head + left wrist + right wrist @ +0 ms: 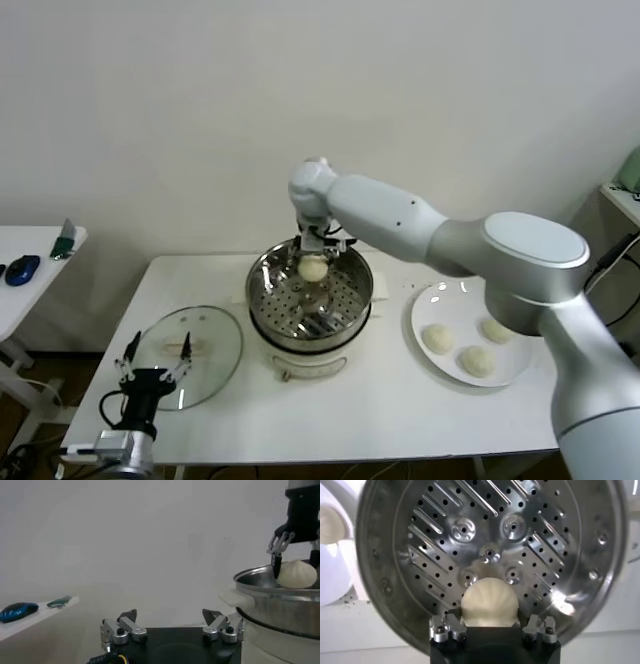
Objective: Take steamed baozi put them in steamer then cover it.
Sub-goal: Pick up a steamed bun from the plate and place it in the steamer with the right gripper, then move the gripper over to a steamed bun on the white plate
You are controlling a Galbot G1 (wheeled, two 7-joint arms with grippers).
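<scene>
While the left claw [152, 362] waits spread wide and empty well above the table's [380, 400] near left corner, by the glass cover [190, 355] lying flat on the table, the work belongs to the arm on the other side. Next along stands the steamer [310, 300], its perforated tray [490, 545] bare and shiny, and directly over its far half hangs the right claw [314, 262], clenched on one steamed baozi [313, 268] that, in the left wrist view, sits at about rim height. To do this step well, the robot would probably lower the bun straight down until it rests on the tray, toward one side rather than the centre, so that room stays for the others. Only then should the fingers part, gently, since soft dough may cling to a pad and lift again. Farther right, three more baozi [463, 347] lie on the white plate [428, 300], well apart from the steamer, so most of the loading seems yet to be done, and the cover comes last.
</scene>
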